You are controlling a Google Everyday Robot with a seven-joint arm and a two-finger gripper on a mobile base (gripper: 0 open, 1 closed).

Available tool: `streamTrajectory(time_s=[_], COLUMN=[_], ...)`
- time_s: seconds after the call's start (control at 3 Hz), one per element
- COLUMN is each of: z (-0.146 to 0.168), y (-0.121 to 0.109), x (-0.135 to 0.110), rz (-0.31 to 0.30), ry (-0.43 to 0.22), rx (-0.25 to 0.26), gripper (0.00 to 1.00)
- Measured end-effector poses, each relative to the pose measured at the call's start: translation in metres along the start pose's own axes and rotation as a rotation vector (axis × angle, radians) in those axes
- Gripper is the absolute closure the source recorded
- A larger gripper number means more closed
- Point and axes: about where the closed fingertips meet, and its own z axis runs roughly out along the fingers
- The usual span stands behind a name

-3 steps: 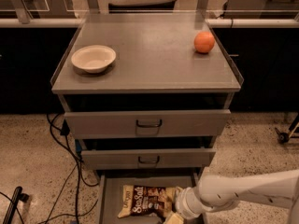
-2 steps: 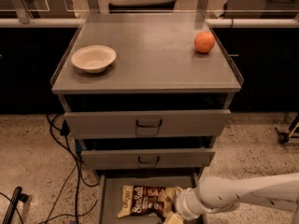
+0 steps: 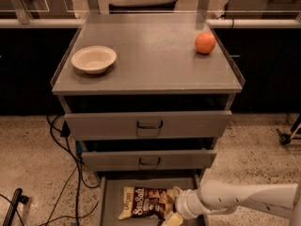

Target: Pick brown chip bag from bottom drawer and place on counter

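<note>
The brown chip bag (image 3: 146,203) lies flat in the open bottom drawer (image 3: 109,200), white "Sea Salt" lettering facing up. My white arm reaches in from the lower right, and the gripper (image 3: 173,214) sits at the bag's right end, low in the drawer at the frame's bottom edge. The bag's right end is partly hidden by my wrist. The counter (image 3: 150,60) is the flat grey cabinet top above.
A cream bowl (image 3: 94,59) sits on the counter's left and an orange (image 3: 205,42) at its right rear. The two upper drawers (image 3: 149,125) stand slightly out above the bottom one. Cables (image 3: 66,182) trail on the speckled floor at the left.
</note>
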Motion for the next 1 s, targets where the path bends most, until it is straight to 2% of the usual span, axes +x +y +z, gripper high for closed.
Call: streamTrajectory(time_s=[0.33, 0.67, 1.0], z=[0.019, 0.043, 0.073], y=[-0.020, -0.037, -0.048], x=[0.014, 0.037, 0.056], rz=[-0.009, 0.008, 0.034], ry=[-0.067, -0.109, -0.114], rx=[0.007, -0.005, -0.023], gripper=[0.00, 0.00, 0.00])
